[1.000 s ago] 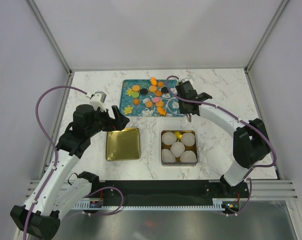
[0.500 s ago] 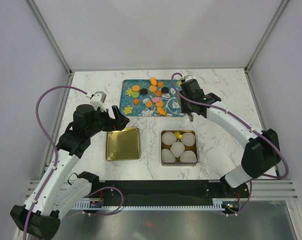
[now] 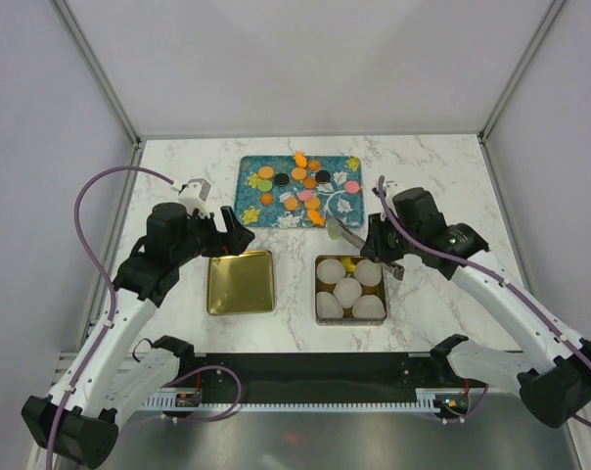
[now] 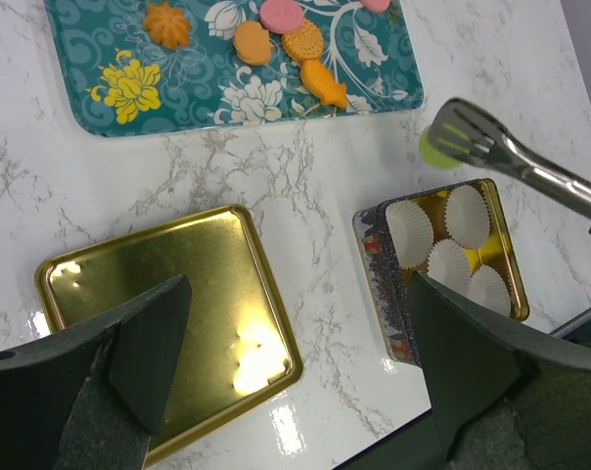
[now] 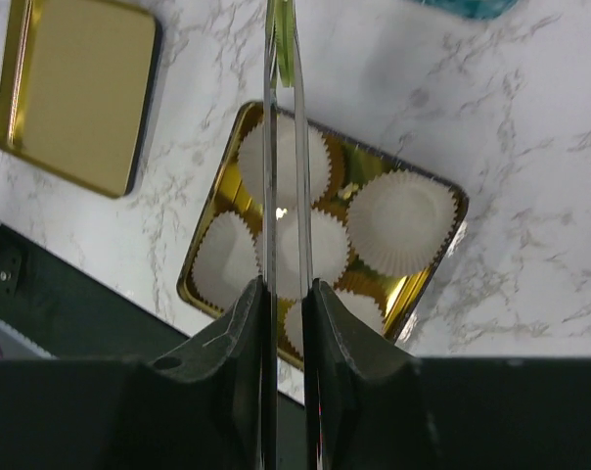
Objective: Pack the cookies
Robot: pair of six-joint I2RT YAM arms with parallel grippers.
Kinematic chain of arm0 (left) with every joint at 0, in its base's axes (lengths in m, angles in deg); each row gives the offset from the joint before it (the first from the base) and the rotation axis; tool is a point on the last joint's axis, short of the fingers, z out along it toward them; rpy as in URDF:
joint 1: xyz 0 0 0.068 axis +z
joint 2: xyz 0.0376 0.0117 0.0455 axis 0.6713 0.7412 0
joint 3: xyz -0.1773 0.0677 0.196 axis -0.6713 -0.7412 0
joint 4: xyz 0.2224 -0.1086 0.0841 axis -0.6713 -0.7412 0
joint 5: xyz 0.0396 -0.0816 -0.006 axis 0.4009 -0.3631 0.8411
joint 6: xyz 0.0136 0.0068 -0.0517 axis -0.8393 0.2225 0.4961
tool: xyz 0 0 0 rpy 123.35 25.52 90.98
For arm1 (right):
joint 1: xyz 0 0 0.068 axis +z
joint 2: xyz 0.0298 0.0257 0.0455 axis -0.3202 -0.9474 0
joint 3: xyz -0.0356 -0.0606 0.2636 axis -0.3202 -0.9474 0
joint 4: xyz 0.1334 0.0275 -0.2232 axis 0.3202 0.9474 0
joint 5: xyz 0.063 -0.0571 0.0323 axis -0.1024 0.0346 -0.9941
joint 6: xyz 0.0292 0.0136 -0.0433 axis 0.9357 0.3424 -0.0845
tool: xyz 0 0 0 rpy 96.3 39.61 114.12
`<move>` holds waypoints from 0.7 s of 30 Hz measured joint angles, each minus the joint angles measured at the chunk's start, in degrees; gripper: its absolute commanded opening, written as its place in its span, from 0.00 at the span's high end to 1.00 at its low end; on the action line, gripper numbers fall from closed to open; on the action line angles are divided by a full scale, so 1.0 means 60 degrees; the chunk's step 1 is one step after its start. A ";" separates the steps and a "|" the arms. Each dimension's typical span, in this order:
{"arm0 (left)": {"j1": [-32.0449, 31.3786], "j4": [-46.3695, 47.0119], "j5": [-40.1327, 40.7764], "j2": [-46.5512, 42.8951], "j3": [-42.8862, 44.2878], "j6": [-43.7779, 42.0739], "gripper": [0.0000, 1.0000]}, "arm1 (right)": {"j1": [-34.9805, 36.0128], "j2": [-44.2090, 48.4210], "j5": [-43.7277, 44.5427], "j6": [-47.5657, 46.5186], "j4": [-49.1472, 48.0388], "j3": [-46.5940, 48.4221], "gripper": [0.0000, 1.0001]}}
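Several orange, green, pink and black cookies (image 3: pixel 295 181) lie on the teal flowered tray (image 3: pixel 247 188); some show in the left wrist view (image 4: pixel 276 39). My right gripper (image 3: pixel 382 248) is shut on metal tongs (image 3: pixel 359 241), and the tong tips pinch a green cookie (image 3: pixel 332 230) just above the far left corner of the gold tin (image 3: pixel 318 290). The tongs (image 5: pixel 283 147) and the green cookie (image 5: pixel 286 44) show edge-on between my right gripper's (image 5: pixel 283 304) fingers. White paper cups (image 5: pixel 401 221) fill the tin. My left gripper (image 3: pixel 234 235) is open and empty above the gold lid (image 3: pixel 241 282).
The gold lid (image 4: pixel 159 313) lies flat to the left of the tin (image 4: pixel 379 264). The tongs (image 4: pixel 516 166) and green cookie (image 4: pixel 432 150) show at the right of the left wrist view. White walls enclose the marble table (image 3: pixel 178 176) on three sides.
My right arm has swung from over the teal tray back and toward the tin, carrying the tongs with the green cookie. The left arm has hardly moved.
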State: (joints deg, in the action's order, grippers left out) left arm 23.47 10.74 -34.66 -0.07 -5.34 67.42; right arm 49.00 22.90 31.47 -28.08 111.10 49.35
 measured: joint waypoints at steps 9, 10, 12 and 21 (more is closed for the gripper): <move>0.0000 0.0000 -0.0004 0.0018 0.0000 0.0000 0.00 | 0.0073 0.0940 -0.1293 -0.0069 0.0776 -0.1169 0.99; 0.0000 0.0000 -0.0004 0.0018 0.0000 -0.0004 0.00 | 0.0073 0.0973 -0.1377 -0.0087 0.0812 -0.1253 0.99; 0.0000 0.0000 -0.0004 0.0018 0.0000 0.0000 0.00 | 0.0084 0.1005 -0.1537 -0.0106 0.0882 -0.1392 0.99; 0.0000 0.0000 0.0000 0.0025 0.0000 0.0000 0.00 | 0.0102 0.1013 -0.1814 -0.0120 0.0925 -0.1723 0.94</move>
State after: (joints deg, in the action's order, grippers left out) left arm 23.47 10.74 -34.66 0.08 -5.34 67.42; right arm 49.61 28.98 20.59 -28.80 116.65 39.01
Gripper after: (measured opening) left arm 0.995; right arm 0.312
